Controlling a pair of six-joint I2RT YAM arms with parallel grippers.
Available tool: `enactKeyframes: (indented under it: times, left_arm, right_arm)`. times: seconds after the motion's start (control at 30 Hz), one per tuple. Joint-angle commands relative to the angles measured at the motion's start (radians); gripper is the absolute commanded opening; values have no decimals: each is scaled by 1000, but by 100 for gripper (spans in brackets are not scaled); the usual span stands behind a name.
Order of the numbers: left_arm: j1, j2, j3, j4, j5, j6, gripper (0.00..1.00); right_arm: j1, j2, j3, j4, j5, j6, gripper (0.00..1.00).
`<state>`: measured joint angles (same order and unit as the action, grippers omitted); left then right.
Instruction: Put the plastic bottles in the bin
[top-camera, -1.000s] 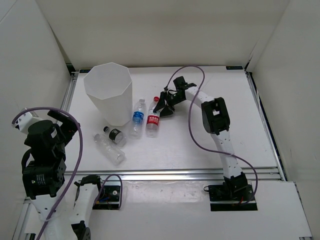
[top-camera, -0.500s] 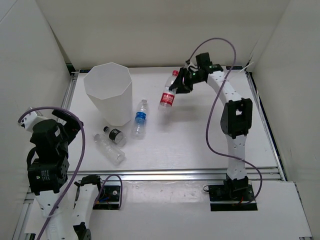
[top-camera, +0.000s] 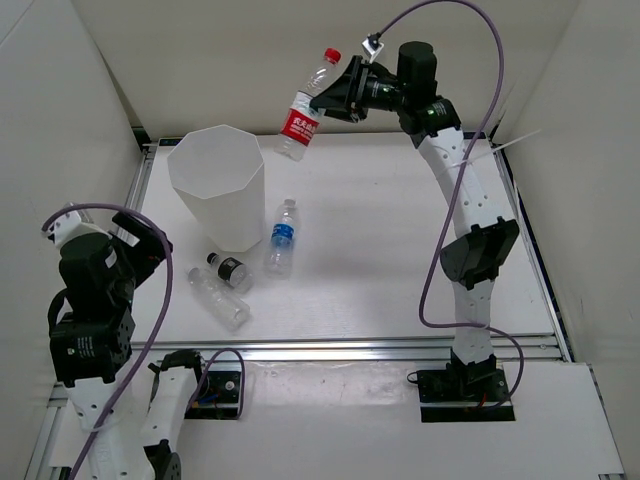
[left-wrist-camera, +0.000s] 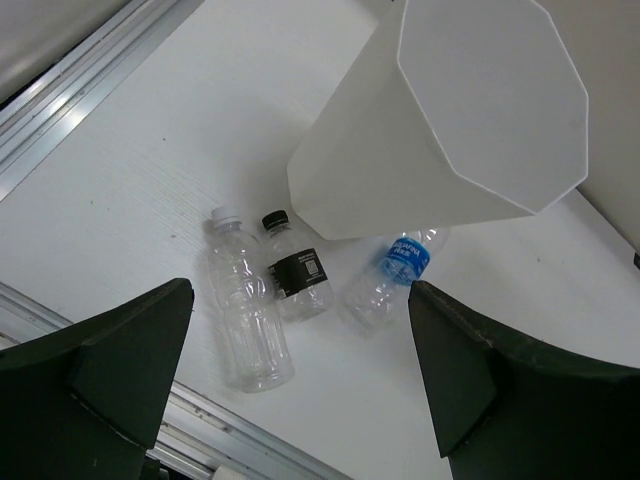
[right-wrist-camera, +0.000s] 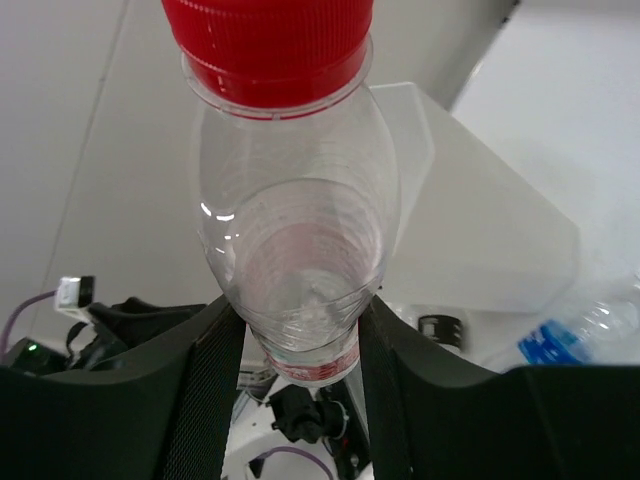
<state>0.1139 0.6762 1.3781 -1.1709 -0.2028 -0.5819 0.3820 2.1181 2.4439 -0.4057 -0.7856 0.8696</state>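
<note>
My right gripper (top-camera: 326, 97) is shut on the red-capped, red-labelled plastic bottle (top-camera: 303, 108), holding it high in the air, tilted, just right of the bin's rim. In the right wrist view this bottle (right-wrist-camera: 290, 230) fills the gap between the fingers (right-wrist-camera: 205, 400). The tall white faceted bin (top-camera: 225, 210) stands at the back left. Three more bottles lie by its foot: a blue-labelled one (top-camera: 281, 237), a short black-capped one (top-camera: 229, 270) and an unlabelled one (top-camera: 220, 298). My left gripper (left-wrist-camera: 298, 295) hangs open above them, with nothing in it.
White walls close in the table on three sides. An aluminium rail (top-camera: 350, 348) runs along the near edge. The right arm's purple cable (top-camera: 470, 150) loops over the right half. The left arm (top-camera: 95, 300) stays at the near left.
The right gripper has closed on the red-capped bottle beside the blue-labelled one and lifted it up and back towards the bin. The left arm has barely moved.
</note>
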Motion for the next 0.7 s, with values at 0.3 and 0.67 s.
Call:
enactKeyframes:
  times: [0.3,0.67]
  left_arm:
    - [-5,138,90,-9,100,148,100]
    - [-5,203,136,1,123,226,100]
  right_arm:
    - [101,65,90,285,-12,115,10]
    - [233,98,90,263,154,-75,15]
